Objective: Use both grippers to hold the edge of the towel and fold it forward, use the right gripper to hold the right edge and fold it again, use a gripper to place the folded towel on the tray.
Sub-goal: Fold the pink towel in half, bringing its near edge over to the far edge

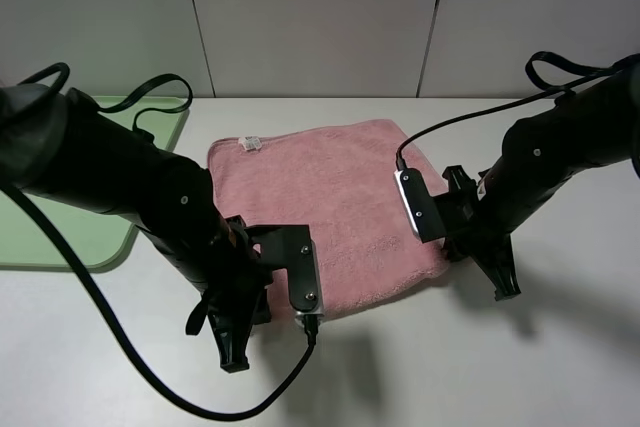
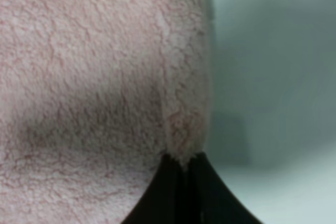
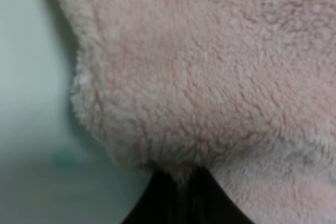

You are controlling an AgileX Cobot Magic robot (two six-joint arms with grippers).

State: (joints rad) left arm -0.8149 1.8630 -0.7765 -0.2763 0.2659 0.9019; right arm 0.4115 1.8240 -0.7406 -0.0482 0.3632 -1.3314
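Two pinches hold the towel (image 1: 340,197) at its near side. The left gripper (image 2: 184,169) has its black fingers pressed together with no gap between them. A tuft of the stitched edge (image 2: 184,87) is caught right at their tips, at the towel's near left corner. The right gripper (image 3: 182,182) is closed the same way on the near right corner, with pink pile bulging out over its tips. From above, both corners sit under the arms, so the bite itself shows only in the wrist views.

The cloth is terry, thick and fuzzy, with a loopy pile that looks soft and a little matted. The hem runs as a narrower band along the border. The towel is roughly square with rounded corners, spread out flat on the white table (image 1: 480,367) and turned slightly askew. A small white tag (image 1: 250,143) sits at its far left corner. The colour is an even dusty pink, paler where the light hits.

Left of the towel lies the tray (image 1: 60,232), pale green smooth plastic with a low rim and rounded corners. A strip of table separates the two, and the left arm (image 1: 120,177) reaches across the tray. Each arm is bulky matte black, with a silver-edged wrist box (image 1: 303,282) beside the claw and a black cable (image 1: 130,357) looping off it.
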